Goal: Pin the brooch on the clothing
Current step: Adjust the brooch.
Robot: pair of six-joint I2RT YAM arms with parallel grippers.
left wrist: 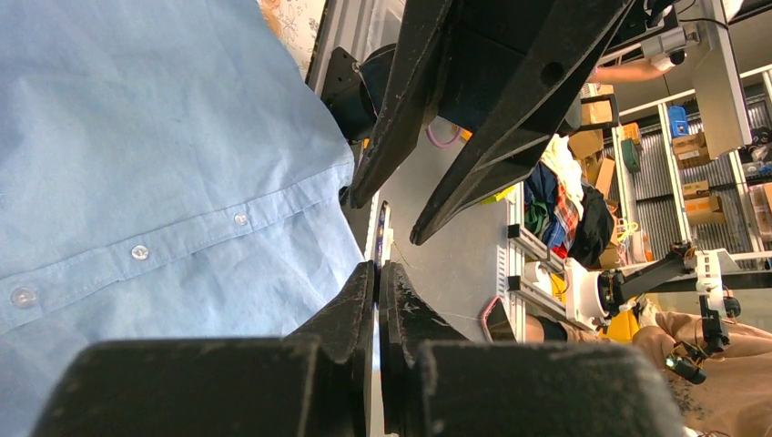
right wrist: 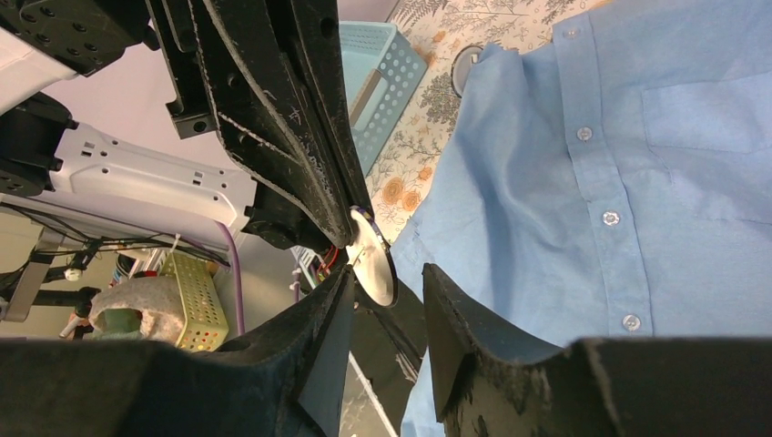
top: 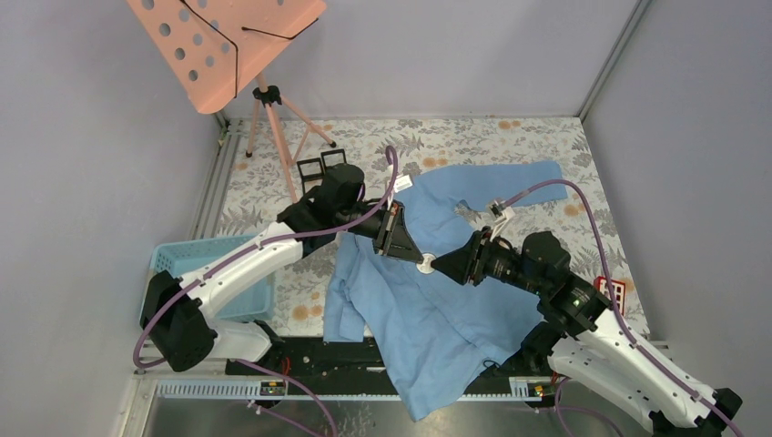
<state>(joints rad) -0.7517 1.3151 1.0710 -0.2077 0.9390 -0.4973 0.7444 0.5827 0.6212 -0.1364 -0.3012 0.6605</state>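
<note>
The clothing [top: 437, 319] is a light blue button-up shirt spread over the table, and its button placket shows in both wrist views [left wrist: 137, 250] [right wrist: 596, 182]. The brooch [top: 425, 268], a small white round disc, hangs above the shirt with my left gripper [top: 417, 260] shut on its edge. In the left wrist view the brooch [left wrist: 382, 238] is edge-on, sticking out of the shut left gripper [left wrist: 376, 266]. My right gripper [top: 441, 266] faces it from the right. Its jaws [right wrist: 387, 273] stand open around the lower part of the brooch [right wrist: 375, 264], which sits close to one finger.
A light blue plastic basket [top: 196, 259] [right wrist: 382, 82] stands at the left of the floral table cover. A pink perforated music stand [top: 223, 45] on a tripod is at the back left, with two small black frames [top: 320, 165] near it. A red-and-white item [top: 614, 289] lies at the right edge.
</note>
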